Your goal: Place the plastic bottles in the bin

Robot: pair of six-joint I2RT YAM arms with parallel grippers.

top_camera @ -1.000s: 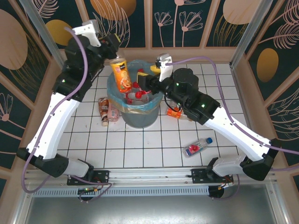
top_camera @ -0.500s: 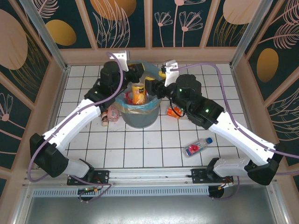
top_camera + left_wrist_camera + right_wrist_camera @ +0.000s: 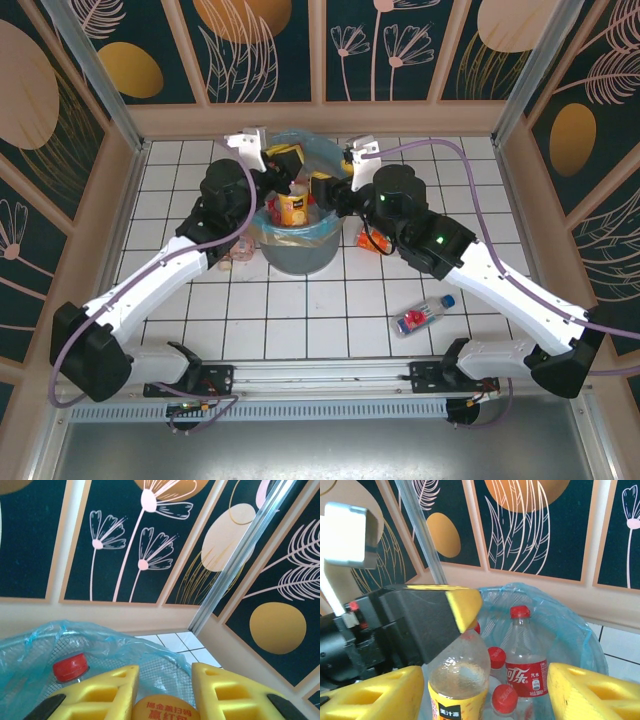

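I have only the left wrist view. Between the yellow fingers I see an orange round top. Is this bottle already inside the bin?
Observer: Yes; from above, the orange-labelled bottle stands upright inside the rim of the bin, the left end effector shut on its top.
Operator: And the right end effector?
Observer: Open, hovering over the bin, holding nothing.
Operator: Any bottles outside the bin?
Observer: Yes, a blue-capped bottle lies on the tiles.

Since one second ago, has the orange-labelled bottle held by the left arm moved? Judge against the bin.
Yes. The orange-labelled bottle has shifted right and sunk from over the grey bin's left rim into its mouth.
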